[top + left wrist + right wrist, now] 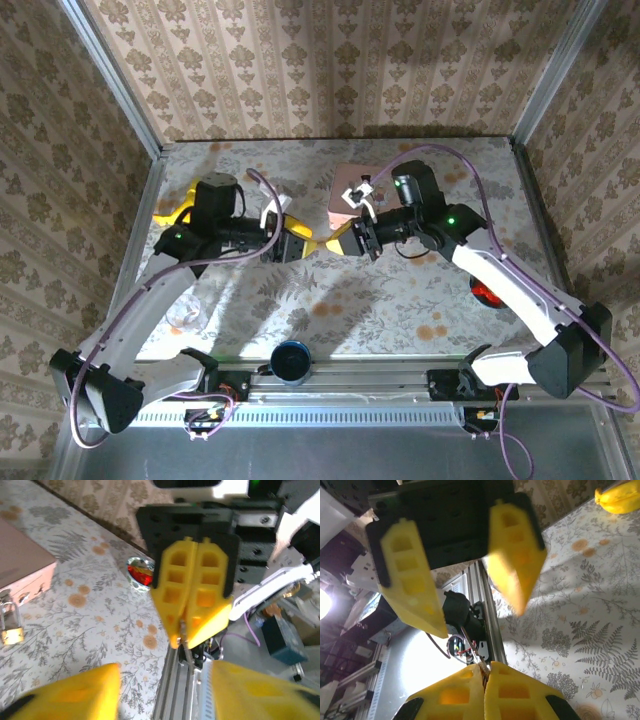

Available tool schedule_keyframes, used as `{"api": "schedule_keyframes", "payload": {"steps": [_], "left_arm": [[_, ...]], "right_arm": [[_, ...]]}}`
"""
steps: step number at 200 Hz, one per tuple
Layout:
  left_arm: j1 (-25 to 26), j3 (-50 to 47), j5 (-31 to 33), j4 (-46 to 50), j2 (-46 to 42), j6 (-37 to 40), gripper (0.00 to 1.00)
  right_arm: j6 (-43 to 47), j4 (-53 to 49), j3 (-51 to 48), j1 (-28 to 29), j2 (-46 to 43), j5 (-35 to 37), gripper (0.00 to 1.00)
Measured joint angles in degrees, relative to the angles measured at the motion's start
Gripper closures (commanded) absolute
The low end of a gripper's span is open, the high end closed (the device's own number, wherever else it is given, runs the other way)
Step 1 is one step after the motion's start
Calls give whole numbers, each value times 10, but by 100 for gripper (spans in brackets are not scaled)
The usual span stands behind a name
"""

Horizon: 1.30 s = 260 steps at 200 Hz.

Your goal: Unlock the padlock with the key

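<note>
where the two arms meet above the middle of the table (pixel 400 300), their yellow tips come nearly nose to nose, so the room between them is slim. the right gripper (pixel 181 632) is clenched, its two fingers pressed flat together on the key (pixel 481 669) — only a thin sliver of metal pokes out past the tips, pointing toward the other arm. the left gripper (pixel 481 622) stands released, its fingers spread well apart on either side of that sliver and touching nothing. walls papered in a leafy pattern close the table on the left, far and right sides, with metal posts at the corners. a metal rail (pixel 350 378) runs along the near edge, where a dark blue cup (pixel 292 360) sits between the arm bases. the widest bare stretch of cloth lies in the near middle, below the grippers. a clear glass (pixel 188 315) stands near the left arm, a small bowl with something red (pixel 140 575) near the right one, and a banana (pixel 620 497) lies off toward the far left. the padlock (pixel 11 625) lies on the cloth just beside the side wall of the pink box (pixel 20 565) — apart from both grippers, its long axis running from the brass body through the shackle, which points toward the box.
</note>
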<state>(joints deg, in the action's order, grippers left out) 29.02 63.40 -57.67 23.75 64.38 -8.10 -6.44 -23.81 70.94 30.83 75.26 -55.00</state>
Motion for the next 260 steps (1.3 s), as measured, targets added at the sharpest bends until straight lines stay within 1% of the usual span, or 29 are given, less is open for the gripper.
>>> {"api": "schedule_keyframes", "payload": {"steps": [18, 35, 52, 70, 99, 118, 131, 153, 175, 204, 222, 230, 260], "left_arm": [[-2, -1, 28, -19, -12, -23, 21], [-2, -3, 64, -42, -32, -47, 15], [-2, -4, 116, -59, -56, -66, 14], [-2, -4, 189, -72, -75, -87, 14], [7, -14, 317, -81, -88, -108, 14], [37, -27, 414, -80, -86, -116, 14], [63, -38, 477, -80, -83, -119, 11], [93, -59, 549, -94, -69, -134, 10], [104, -83, 595, -115, -47, -162, 10], [121, -104, 631, -139, -10, -193, 6], [149, -104, 661, -145, 21, -193, 3], [165, -104, 675, -148, 35, -192, 0], [212, -100, 711, -152, 98, -189, 0]], "right_arm": [[-16, 10, -12, -8, -12, 2, 100], [-28, 14, -19, -13, -18, 2, 100], [-47, 17, -26, -14, -22, 14, 100], [-70, 25, -42, -14, -33, 43, 100], [-118, 25, -73, -14, -68, 134, 100], [-148, 8, -78, -16, -88, 212, 100], [-167, -4, -82, -19, -102, 258, 100], [-204, -27, -99, -35, -128, 318, 100], [-238, -52, -121, -61, -146, 357, 100], [-278, -69, -159, -91, -168, 382, 100], [-296, -74, -179, -101, -176, 391, 100], [-302, -75, -188, -105, -180, 395, 100], [-322, -77, -222, -120, -194, 404, 100]]}}
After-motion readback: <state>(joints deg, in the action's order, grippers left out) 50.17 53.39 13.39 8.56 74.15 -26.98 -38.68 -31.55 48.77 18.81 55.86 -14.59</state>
